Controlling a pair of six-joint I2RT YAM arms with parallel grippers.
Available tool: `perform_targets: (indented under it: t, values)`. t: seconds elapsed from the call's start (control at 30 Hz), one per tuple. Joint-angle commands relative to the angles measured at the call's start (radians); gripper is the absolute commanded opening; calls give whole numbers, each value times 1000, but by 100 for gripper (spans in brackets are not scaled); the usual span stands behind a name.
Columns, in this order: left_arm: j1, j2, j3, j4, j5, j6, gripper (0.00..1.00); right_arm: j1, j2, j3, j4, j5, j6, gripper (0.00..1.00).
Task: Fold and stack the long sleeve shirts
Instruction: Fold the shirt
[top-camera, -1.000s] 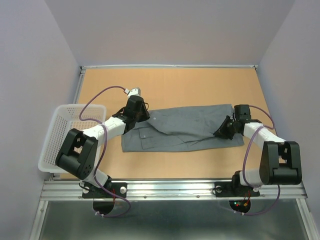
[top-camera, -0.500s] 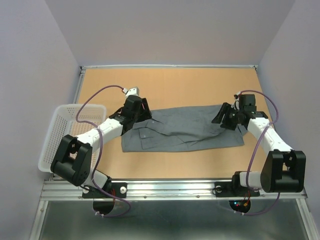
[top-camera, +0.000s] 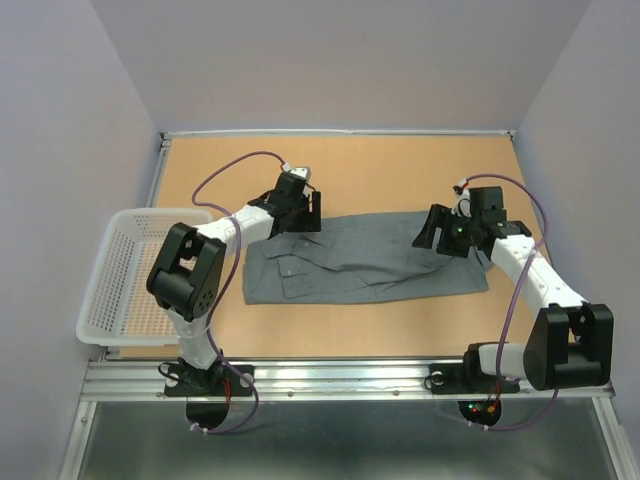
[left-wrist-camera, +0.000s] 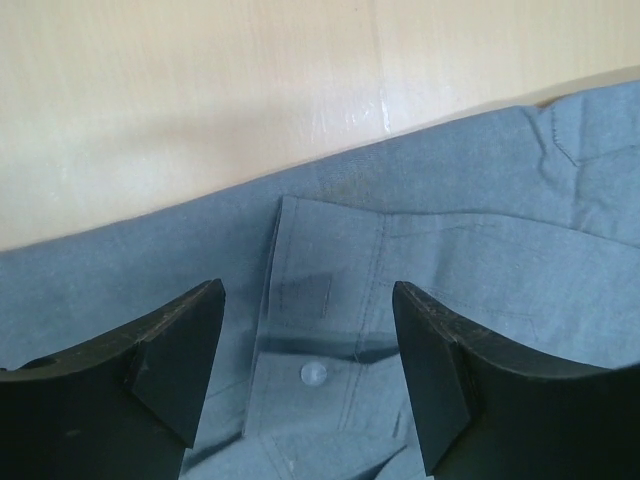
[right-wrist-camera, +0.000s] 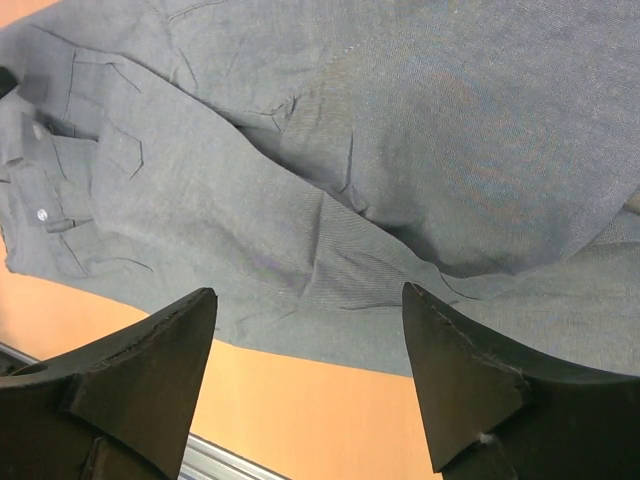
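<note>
Lying flat on the tan bench (top-camera: 380, 180), the grey long sleeve shirt (top-camera: 370, 265) stretches sideways as a long folded band, with its buttoned part at its left end and looser folds at its right end. The left gripper (top-camera: 308, 213) hangs over the shirt's far left corner with its jaws spread wide and nothing between them. Its wrist view shows the shirt (left-wrist-camera: 450, 250) below the left gripper (left-wrist-camera: 308, 300), where a stitched band with a small pale button (left-wrist-camera: 313, 373) lies near the shirt's far edge. The right gripper (top-camera: 438, 234) hangs above the shirt's right end, likewise wide open and empty. From its wrist, the right gripper (right-wrist-camera: 308, 295) looks down on the creased shirt (right-wrist-camera: 400, 130). A white mesh basket (top-camera: 100, 300) stands apart from the shirt's left end.
</note>
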Motion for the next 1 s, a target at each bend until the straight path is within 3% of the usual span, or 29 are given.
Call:
perform_targets:
  t: [0.0, 0.3, 0.43, 0.63, 0.73, 0.97]
  values:
    - [-7, 62, 90, -71, 29, 18, 78, 8, -41, 47, 2, 8, -19, 81]
    - [-7, 167, 167, -133, 39, 3, 58, 16, -76, 18, 5, 50, -13, 91]
    - [-7, 186, 179, -145, 36, -4, 36, 16, -82, 15, 3, 56, -10, 93]
    - [-9, 139, 172, -195, 45, -29, 12, 17, -87, 14, 5, 66, -10, 93]
    - [-10, 96, 173, -238, 16, -66, 7, 17, -81, 12, 6, 65, -8, 93]
    - [-24, 22, 205, -334, -47, -128, 6, 17, -64, 0, 11, 56, 1, 93]
